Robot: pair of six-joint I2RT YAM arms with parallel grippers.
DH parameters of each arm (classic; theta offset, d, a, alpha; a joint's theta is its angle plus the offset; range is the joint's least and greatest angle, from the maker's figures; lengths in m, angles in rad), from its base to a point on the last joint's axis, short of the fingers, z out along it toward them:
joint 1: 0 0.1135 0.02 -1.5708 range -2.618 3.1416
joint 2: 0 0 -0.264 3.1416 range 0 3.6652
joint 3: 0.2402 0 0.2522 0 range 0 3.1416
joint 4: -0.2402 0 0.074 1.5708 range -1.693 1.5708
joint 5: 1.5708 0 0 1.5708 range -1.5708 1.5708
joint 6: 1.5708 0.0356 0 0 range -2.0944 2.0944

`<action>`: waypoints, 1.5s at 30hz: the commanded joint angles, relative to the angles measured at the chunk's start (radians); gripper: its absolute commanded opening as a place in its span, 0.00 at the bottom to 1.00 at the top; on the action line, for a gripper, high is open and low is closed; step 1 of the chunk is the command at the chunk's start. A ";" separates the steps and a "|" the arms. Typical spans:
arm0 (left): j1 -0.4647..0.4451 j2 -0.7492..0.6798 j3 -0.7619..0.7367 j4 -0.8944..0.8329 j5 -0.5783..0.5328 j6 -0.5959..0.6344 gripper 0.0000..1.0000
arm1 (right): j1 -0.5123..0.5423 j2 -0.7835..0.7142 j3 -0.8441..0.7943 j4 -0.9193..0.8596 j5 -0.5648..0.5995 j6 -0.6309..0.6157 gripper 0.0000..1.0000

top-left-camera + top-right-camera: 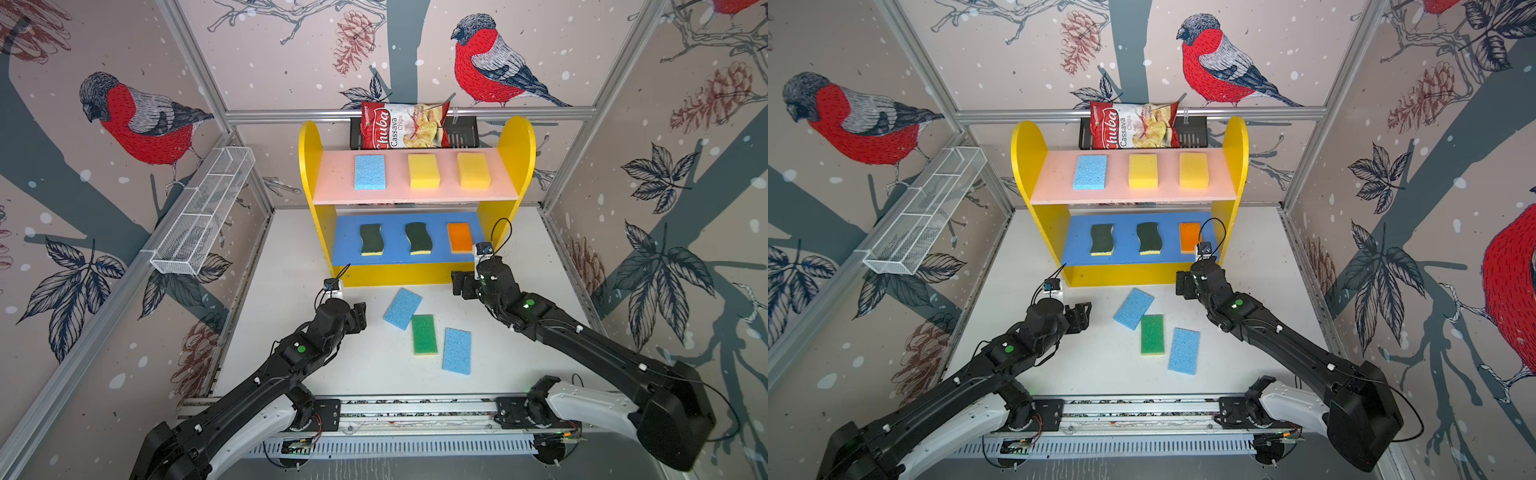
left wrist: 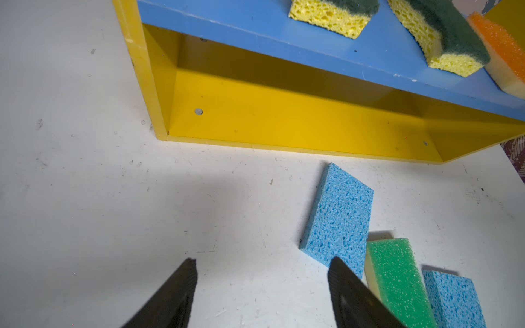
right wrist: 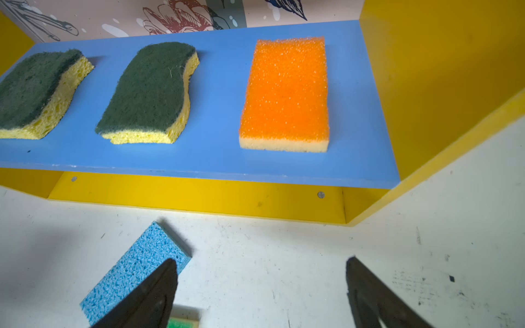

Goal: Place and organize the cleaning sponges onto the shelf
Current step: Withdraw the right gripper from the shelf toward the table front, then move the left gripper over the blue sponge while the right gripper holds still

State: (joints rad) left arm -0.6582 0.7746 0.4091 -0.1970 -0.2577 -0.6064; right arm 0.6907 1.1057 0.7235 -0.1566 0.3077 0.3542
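Note:
The yellow shelf [image 1: 316, 216] holds a light blue sponge [image 1: 370, 171] and two yellow sponges [image 1: 423, 171] on its pink board. Two dark-green wavy sponges [image 1: 371, 239] and an orange sponge [image 1: 459, 237] lie on the blue board. On the white table in front lie a tilted blue sponge [image 1: 402, 308], a bright green sponge [image 1: 424, 334] and another blue sponge [image 1: 456, 351]. My left gripper [image 1: 360, 316] [image 2: 262, 264] hovers open just left of the tilted blue sponge. My right gripper [image 1: 459, 284] [image 3: 262, 262] stands open and empty by the shelf's right foot.
A red-and-white chips bag [image 1: 405, 126] sits in a black rack [image 1: 461, 133] behind the shelf. A white wire basket [image 1: 203, 212] hangs on the left wall. The arms' base rail [image 1: 415, 409] runs along the table's front edge.

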 commanded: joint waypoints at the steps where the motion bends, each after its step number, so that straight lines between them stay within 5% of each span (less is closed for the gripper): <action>1: -0.001 -0.003 -0.027 0.025 0.047 -0.004 0.73 | 0.000 -0.037 -0.044 0.034 -0.028 0.050 0.92; 14: -0.023 0.058 -0.134 0.195 0.176 0.021 0.76 | -0.012 -0.092 -0.152 0.049 -0.079 0.106 0.93; 30: -0.205 0.204 -0.173 0.330 0.052 0.100 0.83 | -0.072 -0.177 -0.210 0.052 -0.103 0.157 0.94; 45: -0.280 0.402 -0.159 0.464 0.025 0.169 0.87 | -0.100 -0.198 -0.219 0.035 -0.120 0.158 0.95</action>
State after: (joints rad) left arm -0.9272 1.1553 0.2375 0.2127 -0.2123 -0.4633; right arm 0.5934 0.9127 0.5056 -0.1287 0.1928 0.5030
